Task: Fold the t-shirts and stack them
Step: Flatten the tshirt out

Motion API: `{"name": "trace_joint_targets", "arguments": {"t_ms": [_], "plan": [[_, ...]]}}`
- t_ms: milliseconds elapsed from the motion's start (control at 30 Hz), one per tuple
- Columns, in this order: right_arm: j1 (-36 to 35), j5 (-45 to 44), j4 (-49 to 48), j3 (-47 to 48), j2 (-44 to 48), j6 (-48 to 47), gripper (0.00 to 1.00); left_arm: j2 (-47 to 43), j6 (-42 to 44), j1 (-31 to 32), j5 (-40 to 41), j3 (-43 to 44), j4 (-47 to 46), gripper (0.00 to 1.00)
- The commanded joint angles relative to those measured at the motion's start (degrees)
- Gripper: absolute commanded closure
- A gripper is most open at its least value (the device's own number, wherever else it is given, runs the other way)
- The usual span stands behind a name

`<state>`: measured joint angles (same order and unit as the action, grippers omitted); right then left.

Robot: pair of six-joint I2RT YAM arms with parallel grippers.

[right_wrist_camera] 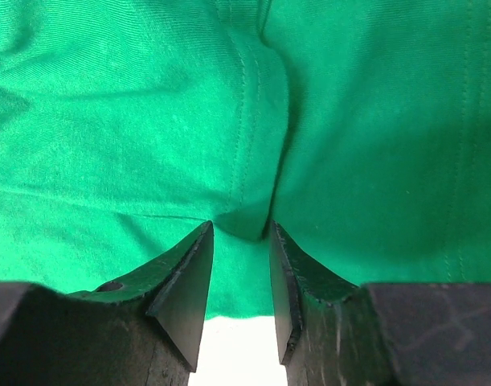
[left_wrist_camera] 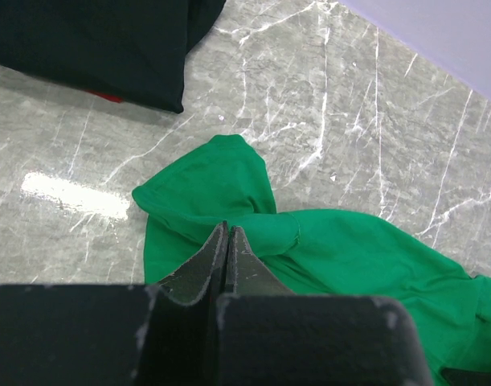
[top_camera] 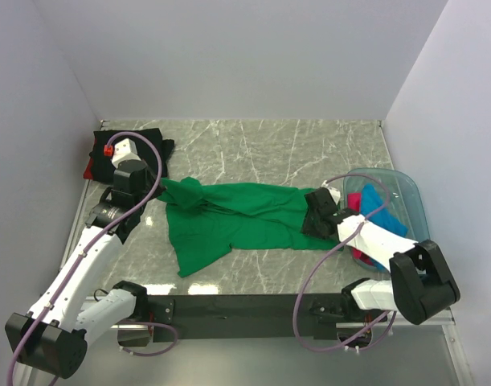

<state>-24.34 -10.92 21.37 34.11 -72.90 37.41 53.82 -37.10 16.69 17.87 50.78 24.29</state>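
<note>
A bright green t-shirt (top_camera: 237, 217) lies crumpled across the middle of the table. My left gripper (top_camera: 160, 190) is at its left end, where the cloth bunches into a knot. In the left wrist view this gripper (left_wrist_camera: 227, 228) is shut, its tips empty, well above the gathered green cloth (left_wrist_camera: 349, 249). My right gripper (top_camera: 310, 219) is at the shirt's right end. In the right wrist view it (right_wrist_camera: 239, 230) stands open, pressed down on the green cloth (right_wrist_camera: 132, 121), with a raised fold between its tips. A folded black t-shirt (top_camera: 149, 137) lies at the back left on a red one (top_camera: 87, 170).
A translucent blue tub (top_camera: 411, 190) stands at the right and holds a blue shirt (top_camera: 382, 211) and a pink one (top_camera: 353, 201). White walls close in the table on the left, back and right. The black shirt (left_wrist_camera: 92, 40) lies just beyond the left gripper.
</note>
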Motion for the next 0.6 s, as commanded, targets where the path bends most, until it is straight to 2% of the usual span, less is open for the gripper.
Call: {"name": "trace_joint_targets", "arguments": {"t_ms": [0,300,400,500,533,567], "plan": [[0.17,0.46,-3.34,0.26,-1.19,-0.14,0.59,-1.09,0.54,-0.25,-0.29,0.02,-1.97,0.99],[0.17,0.63,-4.58,0.08,-2.94,-0.32,0.64,-0.82,0.54,-0.25,-0.47,-0.07,-1.88,0.99],[0.17,1.07,-4.84,-0.18,-3.21,-0.41,0.71,-0.82,0.63,-0.17,-0.47,0.10,-1.88,0.99],[0.17,1.25,-4.32,-0.09,-3.12,-0.84,0.88,-0.91,0.63,-0.25,-0.47,0.10,-1.79,0.99],[0.17,1.51,-4.14,0.08,-2.86,-1.02,0.98,-0.83,0.63,-0.25,-0.47,0.10,-1.79,0.99],[0.17,1.51,-3.79,0.08,-1.64,-1.28,1.00,-1.00,0.63,-0.25,-0.38,0.02,-1.79,1.00]]}}
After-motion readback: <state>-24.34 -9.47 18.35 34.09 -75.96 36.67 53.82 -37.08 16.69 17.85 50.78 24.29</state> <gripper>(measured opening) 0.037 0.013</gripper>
